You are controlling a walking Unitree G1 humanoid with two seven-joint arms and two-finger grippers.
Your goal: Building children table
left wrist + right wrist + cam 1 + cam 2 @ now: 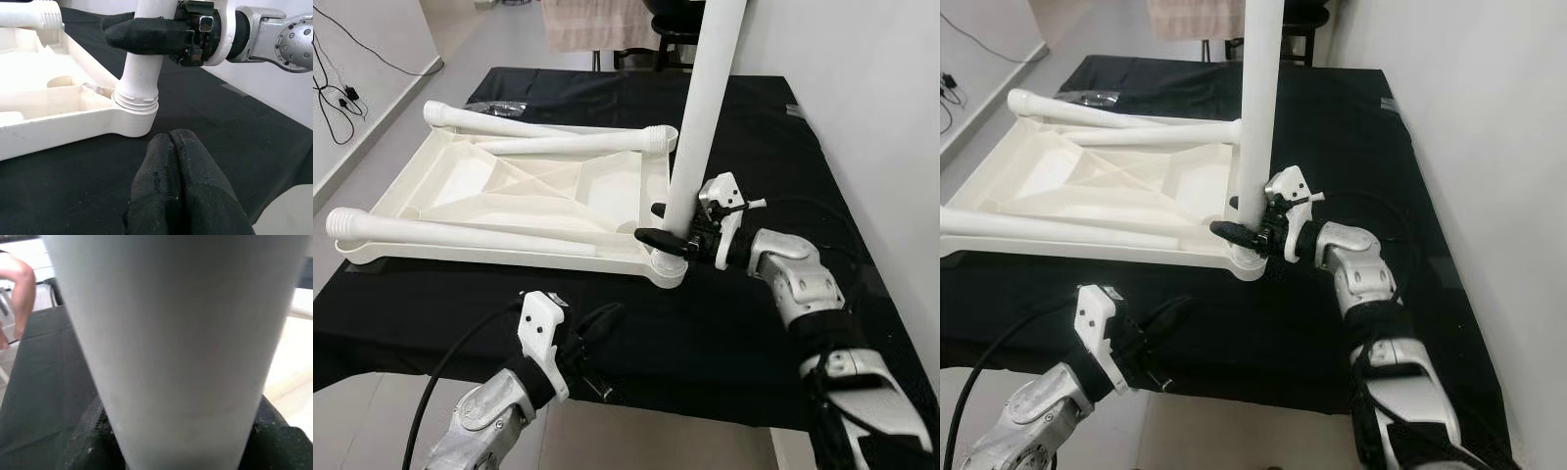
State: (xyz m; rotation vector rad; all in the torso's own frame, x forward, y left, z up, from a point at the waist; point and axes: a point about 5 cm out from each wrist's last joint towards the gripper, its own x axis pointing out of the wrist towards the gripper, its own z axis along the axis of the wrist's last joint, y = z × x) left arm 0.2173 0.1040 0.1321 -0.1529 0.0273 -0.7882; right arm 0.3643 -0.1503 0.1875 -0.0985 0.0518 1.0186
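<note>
Upright leg: top cut off by upper edge, above right gripper. In right wrist view, leg blurred, both ends cropped. Far finger of right gripper hidden behind leg. Right forearm runs off lower edge. Person's leg beyond gripper, cropped, blurred.

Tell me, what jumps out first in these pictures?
A white table leg stands upright in the near right corner socket of an upside-down white tabletop lying on a black cloth, with the right gripper clamped around its base. Three more legs lie flat on the tabletop. The left gripper hangs shut at the table's near edge.
</note>
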